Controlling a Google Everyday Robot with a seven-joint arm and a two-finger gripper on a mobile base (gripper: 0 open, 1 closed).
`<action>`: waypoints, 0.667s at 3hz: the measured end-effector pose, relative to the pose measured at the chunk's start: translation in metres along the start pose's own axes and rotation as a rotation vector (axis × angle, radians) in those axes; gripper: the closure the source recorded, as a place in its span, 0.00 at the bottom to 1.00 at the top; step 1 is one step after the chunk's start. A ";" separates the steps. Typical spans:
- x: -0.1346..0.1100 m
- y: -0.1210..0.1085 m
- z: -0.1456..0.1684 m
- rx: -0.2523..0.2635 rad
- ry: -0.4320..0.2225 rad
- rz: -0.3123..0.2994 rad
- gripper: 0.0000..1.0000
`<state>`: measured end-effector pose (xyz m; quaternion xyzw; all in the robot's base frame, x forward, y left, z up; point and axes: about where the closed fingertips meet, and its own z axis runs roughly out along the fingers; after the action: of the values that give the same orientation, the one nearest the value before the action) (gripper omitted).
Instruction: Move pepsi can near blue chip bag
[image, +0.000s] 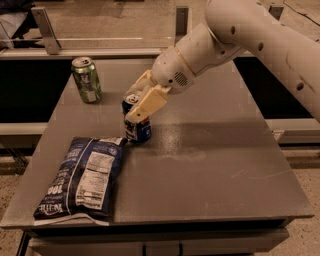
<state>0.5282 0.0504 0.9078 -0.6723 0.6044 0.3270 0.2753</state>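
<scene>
Pepsi can (141, 131) is standing nearly upright on the grey table (210, 165), its long axis vertical and silver top facing up, just beside the blue chip bag's (82, 175) upper right corner. The white arm (240, 35) is reaching down from the upper right, its gripper (134, 109) opening at the can's upper part to release it.

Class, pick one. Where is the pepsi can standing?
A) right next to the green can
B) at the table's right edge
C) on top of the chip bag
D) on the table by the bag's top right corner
D: the pepsi can stands upright on the table at the blue chip bag's corner, with the end effector at it.
</scene>
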 end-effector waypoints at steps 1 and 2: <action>-0.001 0.000 0.002 -0.003 0.000 -0.001 0.12; -0.002 0.001 0.003 -0.006 0.000 -0.003 0.00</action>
<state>0.5271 0.0539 0.9070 -0.6741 0.6024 0.3283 0.2737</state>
